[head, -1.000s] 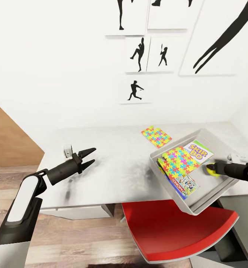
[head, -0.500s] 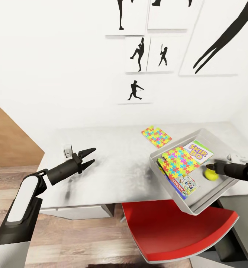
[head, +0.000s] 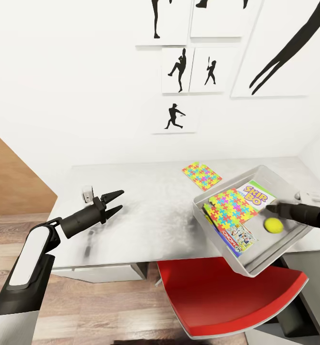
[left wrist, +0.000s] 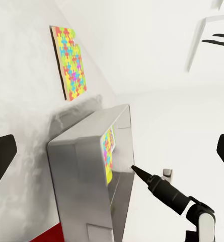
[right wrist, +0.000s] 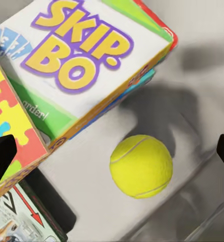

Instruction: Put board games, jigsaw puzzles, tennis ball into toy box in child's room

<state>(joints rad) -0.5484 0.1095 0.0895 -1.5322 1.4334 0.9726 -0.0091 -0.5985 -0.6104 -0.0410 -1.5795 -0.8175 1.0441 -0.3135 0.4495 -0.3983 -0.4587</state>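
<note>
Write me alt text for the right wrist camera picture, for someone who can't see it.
A yellow-green tennis ball lies loose on the pale grey floor of the toy box, beside a stack topped by the Skip-Bo box. A jigsaw puzzle overlaps that stack, and the open gripper's dark fingertips frame the picture's edges.

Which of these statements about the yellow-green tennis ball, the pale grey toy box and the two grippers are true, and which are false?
1. The yellow-green tennis ball lies inside the pale grey toy box. True.
2. The right gripper is shut on the ball. False: it is open, and the ball lies free below it.
3. One multicolour jigsaw puzzle lies on the pale grey table, outside the box. True.
4. The left gripper holds the Skip-Bo box. False: it is open and empty.
</note>
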